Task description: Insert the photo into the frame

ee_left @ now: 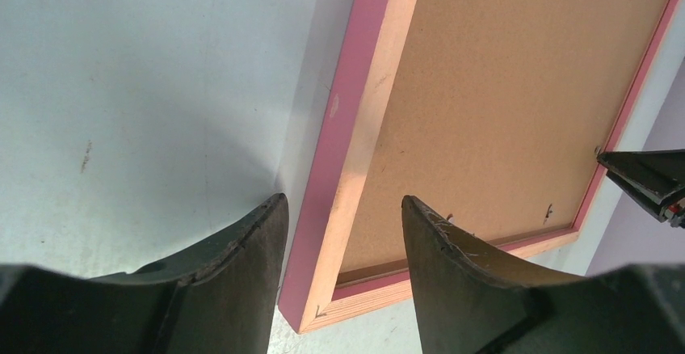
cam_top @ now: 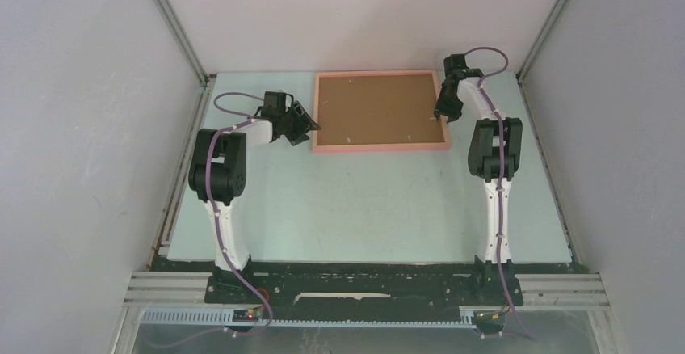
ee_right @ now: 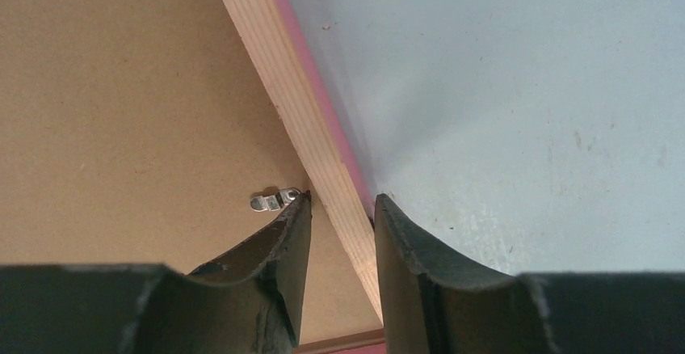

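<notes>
The frame (cam_top: 380,146) lies face-down at far-centre of table (cam_top: 363,208), brown backing board (cam_top: 380,110) up. Right gripper (ee_right: 341,200) pinches the frame's right rail, beside a metal clip (ee_right: 271,201). Left gripper (ee_left: 339,200) straddles the left rail, jaws spread, not touching.

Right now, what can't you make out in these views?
- Photo: in no view; whether the backing board covers it, can't tell.
- Frame front: face down on the table, hidden in every view.
- Right gripper, right wrist view: straddles the frame's rail; too close to tell if it grips.
</notes>
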`<state>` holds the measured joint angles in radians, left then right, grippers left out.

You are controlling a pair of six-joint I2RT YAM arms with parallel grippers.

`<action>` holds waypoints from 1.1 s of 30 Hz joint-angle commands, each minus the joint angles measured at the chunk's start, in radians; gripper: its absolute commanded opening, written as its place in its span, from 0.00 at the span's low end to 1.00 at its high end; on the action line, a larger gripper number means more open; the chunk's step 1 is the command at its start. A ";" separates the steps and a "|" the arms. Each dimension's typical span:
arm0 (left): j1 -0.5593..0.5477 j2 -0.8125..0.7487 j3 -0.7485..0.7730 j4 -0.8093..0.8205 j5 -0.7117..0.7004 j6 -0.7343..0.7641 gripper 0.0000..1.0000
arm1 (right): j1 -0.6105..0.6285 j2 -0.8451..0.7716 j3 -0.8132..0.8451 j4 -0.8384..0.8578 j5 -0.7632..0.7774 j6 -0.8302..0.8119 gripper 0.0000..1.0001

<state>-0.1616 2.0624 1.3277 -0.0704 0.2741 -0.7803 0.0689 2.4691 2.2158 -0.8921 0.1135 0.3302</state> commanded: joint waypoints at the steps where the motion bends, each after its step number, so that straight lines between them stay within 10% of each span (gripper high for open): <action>1: -0.006 -0.027 0.016 -0.002 0.017 0.027 0.62 | 0.003 0.024 0.048 0.048 -0.061 0.059 0.42; 14: -0.006 -0.025 0.015 0.006 0.028 0.024 0.61 | 0.017 -0.012 0.000 0.097 -0.055 0.119 0.69; 33: -0.004 -0.028 0.010 0.009 0.038 0.024 0.61 | 0.055 -0.073 -0.131 0.037 -0.055 0.063 0.65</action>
<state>-0.1616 2.0624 1.3277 -0.0700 0.2939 -0.7769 0.0948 2.4290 2.1159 -0.7898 0.1120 0.4129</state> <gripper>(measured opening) 0.606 0.644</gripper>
